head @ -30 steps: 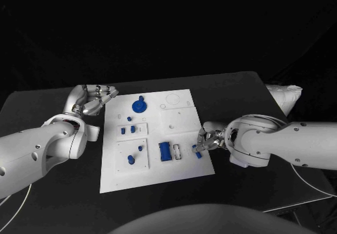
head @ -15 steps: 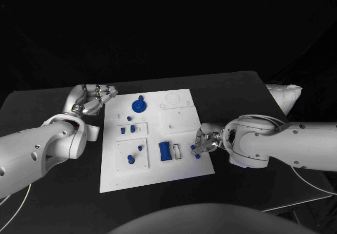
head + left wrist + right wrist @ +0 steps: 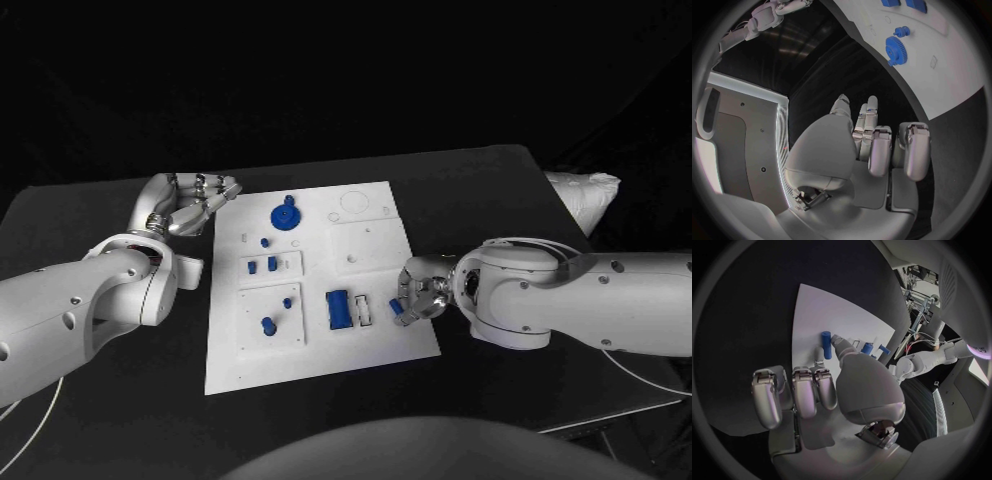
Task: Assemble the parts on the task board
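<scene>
The black table (image 3: 476, 185) carries the white task board (image 3: 368, 255), lying between the two hands. The left hand (image 3: 188, 205) rests just off the board's far corner, fingers curled in, holding nothing; near it sits a blue gear (image 3: 287, 216). The right hand (image 3: 420, 295) hovers at the opposite long edge, fingers bent, a fingertip (image 3: 837, 342) just beside a small blue peg (image 3: 826, 344); whether it grips that peg I cannot tell. A blue rectangular block (image 3: 338, 309) lies near this hand.
</scene>
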